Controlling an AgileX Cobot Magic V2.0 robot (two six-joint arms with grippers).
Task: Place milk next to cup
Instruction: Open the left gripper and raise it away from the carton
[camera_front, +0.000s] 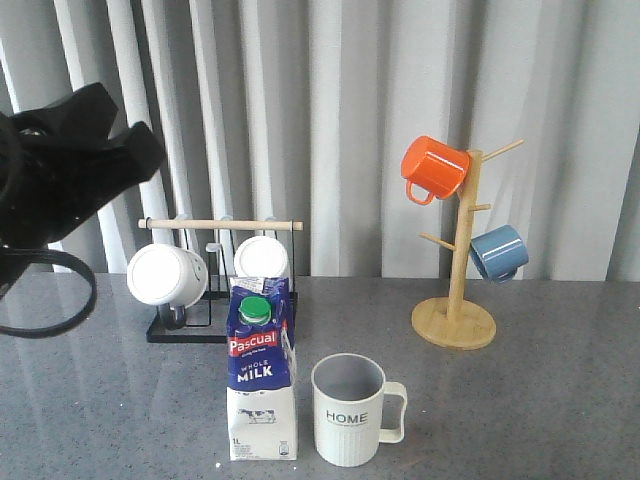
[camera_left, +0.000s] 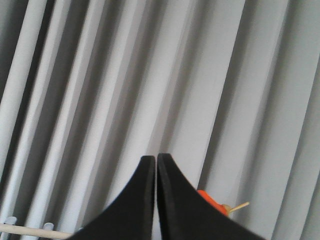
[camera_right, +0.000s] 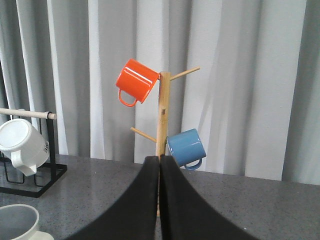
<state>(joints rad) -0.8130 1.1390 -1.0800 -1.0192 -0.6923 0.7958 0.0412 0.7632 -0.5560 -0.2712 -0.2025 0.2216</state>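
Observation:
The milk (camera_front: 262, 375), a blue-and-white carton with a green cap, stands upright on the grey table near the front edge. The cream ribbed "HOME" cup (camera_front: 348, 410) stands upright just to its right, a small gap between them, handle pointing right. The cup's rim also shows in the right wrist view (camera_right: 17, 220). My left gripper (camera_front: 140, 150) is raised high at the left, away from both; its jaws are shut and empty in the left wrist view (camera_left: 155, 158). My right gripper (camera_right: 160, 158) is shut and empty, facing the mug tree, and is out of the front view.
A black rack (camera_front: 215, 228) with a wooden bar holds two plain white mugs (camera_front: 165, 275) behind the milk. A wooden mug tree (camera_front: 458, 270) at the back right carries an orange mug (camera_front: 433, 168) and a blue mug (camera_front: 498, 252). Grey curtains hang behind.

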